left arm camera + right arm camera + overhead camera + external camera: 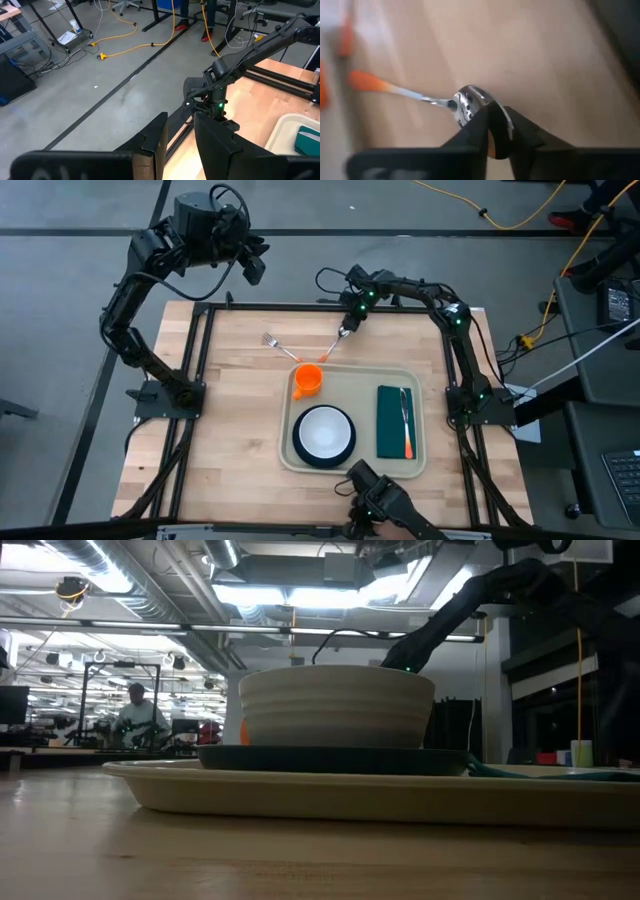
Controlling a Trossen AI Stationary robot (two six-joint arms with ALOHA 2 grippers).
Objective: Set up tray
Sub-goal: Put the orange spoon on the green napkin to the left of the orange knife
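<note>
**Spoon bowl between my right fingers, tray laid out nearby**

My left gripper (pixel 252 262) hangs past the far left edge of the desk (pixel 240 430), over the floor, with its fingers (pixel 150 145) apart and nothing between them. On the bare wood at the far side lies a fork (pixel 277 346) with an orange handle, its tines pointing to the far left. Just right of it lies a spoon (pixel 331 344), also orange-handled, slanting toward the fork so the two handles nearly meet. My right gripper (pixel 345 330) is down at the spoon's shiny bowl (pixel 470 102); the fingers pinch close around its edge (whether they truly clamp it I cannot tell).

The tray (pixel 425 420) sits flat on the desk, right of centre and toward the near edge. An orange cup (pixel 307 380) stands in its far left corner. Nearer is a white bowl (pixel 324 431) on a dark plate (pixel 330 758). On the tray's right side lies a dark green napkin (pixel 390 420) carrying a piece of cutlery (pixel 405 420) with an orange handle.
</note>
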